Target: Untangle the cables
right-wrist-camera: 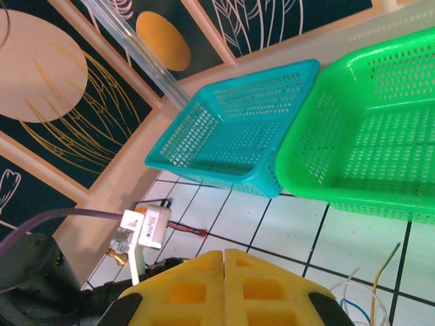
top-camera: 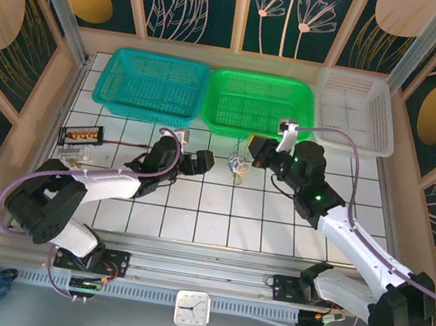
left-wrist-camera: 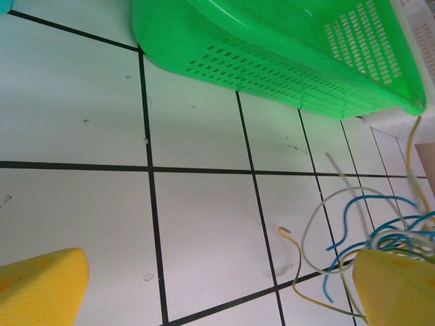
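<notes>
The cables (top-camera: 238,165) are a small loose clump of thin blue, yellowish and white wires lying on the white tiled table between the two grippers. In the left wrist view the cables (left-wrist-camera: 370,227) lie below and beyond my right yellow finger (left-wrist-camera: 397,288), and one yellow strand trails across the tile. My left gripper (top-camera: 205,163) (left-wrist-camera: 221,261) stands wide open with bare tile between its fingers. My right gripper (top-camera: 255,150) (right-wrist-camera: 224,257) hangs just right of the clump, pads pressed together with nothing seen between them. Its own view has the cables (right-wrist-camera: 370,299) at its lower right.
Three baskets line the back of the table: teal basket (top-camera: 151,85), green basket (top-camera: 257,104) and white basket (top-camera: 354,110). The green basket (left-wrist-camera: 285,54) sits close behind the clump. A small black connector holder (top-camera: 80,135) lies at the left. A clock (top-camera: 192,308) rests by the near rail.
</notes>
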Available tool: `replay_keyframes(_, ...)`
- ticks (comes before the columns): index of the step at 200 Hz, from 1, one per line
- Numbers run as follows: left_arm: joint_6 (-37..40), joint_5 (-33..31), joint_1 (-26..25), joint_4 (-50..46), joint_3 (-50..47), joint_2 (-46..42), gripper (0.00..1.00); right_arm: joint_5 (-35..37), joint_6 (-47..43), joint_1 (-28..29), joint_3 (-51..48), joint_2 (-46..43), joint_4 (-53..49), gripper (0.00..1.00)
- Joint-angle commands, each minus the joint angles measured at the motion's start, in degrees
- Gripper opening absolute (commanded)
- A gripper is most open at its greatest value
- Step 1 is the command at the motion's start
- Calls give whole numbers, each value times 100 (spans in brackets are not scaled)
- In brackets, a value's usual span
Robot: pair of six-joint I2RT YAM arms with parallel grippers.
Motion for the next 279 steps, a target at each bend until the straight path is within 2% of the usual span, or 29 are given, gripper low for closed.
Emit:
replay_keyframes(1,139,-92,-10,-142,201,-205,99,-2,-47,24,-97,42,319,0)
replay_keyframes(16,204,-131,-15,-167,239,-288,99,205,-169,8,-46,295,25,0)
replay_keyframes(47,512,-2,-10,-119,333,-498,99,-174,-42,8,-496,282,733,0)
replay_keyframes(97,1510,1020,-10,241,523,-660,85,-342,-159,-14,-333,433,662,0)
replay_keyframes(125,1947,1433,-10,264,656,-543,79,-708,-226,-157,-232,526,678,0)
replay_keyframes(148,2258,1321,-10,269,707,-443,79,-1117,-223,-219,-168,615,687,0)
replay_keyframes(162,2451,1228,-16,271,752,-367,79,-1349,-236,-469,-146,653,689,0)
replay_keyframes(224,2644,1492,-12,416,1177,245,71,-1831,-226,-650,-129,730,792,0)
replay_keyframes(279,2585,1943,-9,602,1453,718,70,-1877,-295,-661,-131,787,731,0)
